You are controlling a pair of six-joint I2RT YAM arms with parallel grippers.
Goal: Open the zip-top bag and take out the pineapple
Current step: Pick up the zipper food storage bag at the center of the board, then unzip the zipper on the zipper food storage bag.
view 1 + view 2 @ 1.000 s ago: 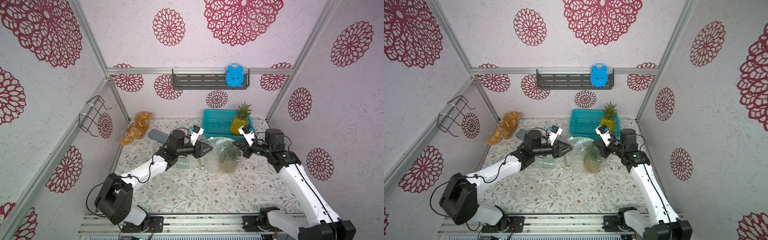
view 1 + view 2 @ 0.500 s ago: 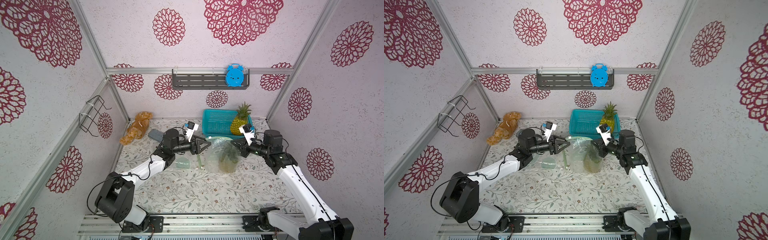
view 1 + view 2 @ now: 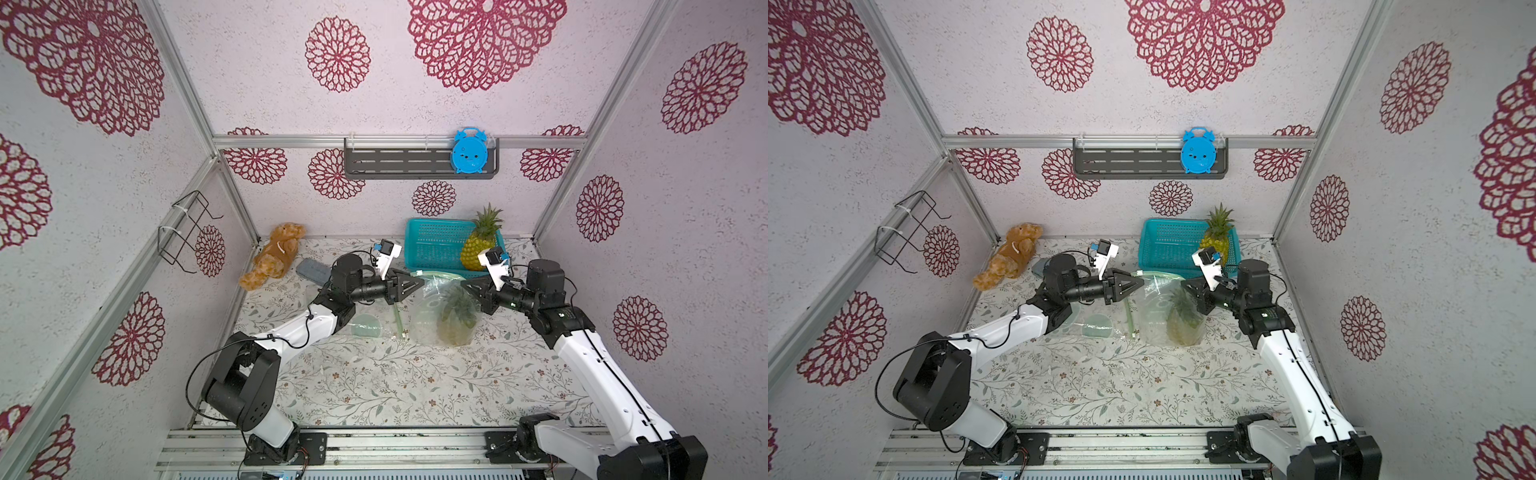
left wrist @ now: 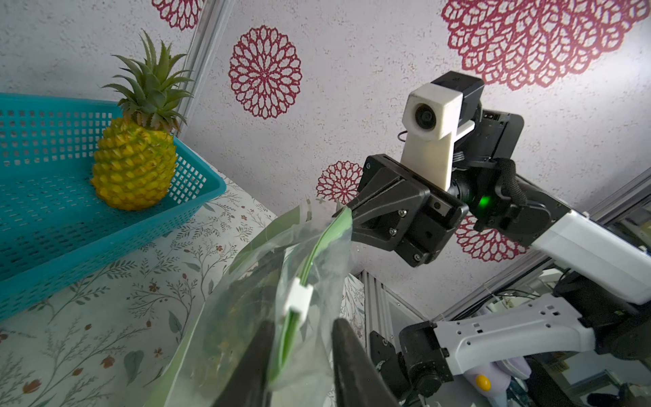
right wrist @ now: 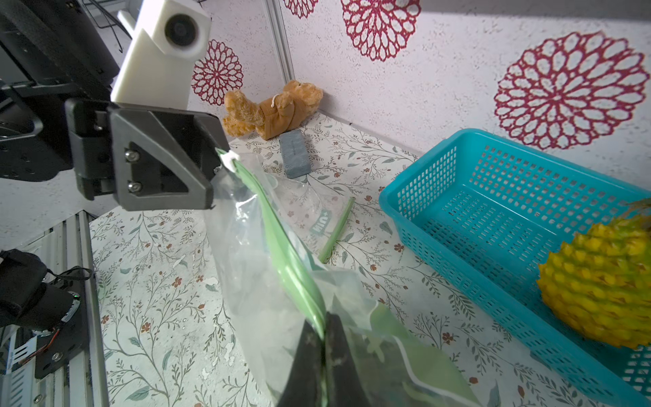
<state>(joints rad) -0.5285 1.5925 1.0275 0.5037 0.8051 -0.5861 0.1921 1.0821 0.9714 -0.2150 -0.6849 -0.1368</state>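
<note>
Floral counter [image 3: 374, 386] carries the zip-top bag [image 3: 426, 307] at far centre, pineapple [image 3: 457, 328] inside. Right claw [image 5: 322, 334] pinches the zip edge. The left claw [image 4: 304, 327] straddles the strip near the slider [image 4: 298, 296], jaws apart. The film looks limp and slippery, the fruit probably heavy, so grip its crown.

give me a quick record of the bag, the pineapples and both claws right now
bag: clear zip-top bag, standing on the table
contents: pineapple, inside the bag
right claw: shut on the green zip strip
left claw: open, astride that strip, just short of the white slider
basket: teal, holds a second pineapple
</note>
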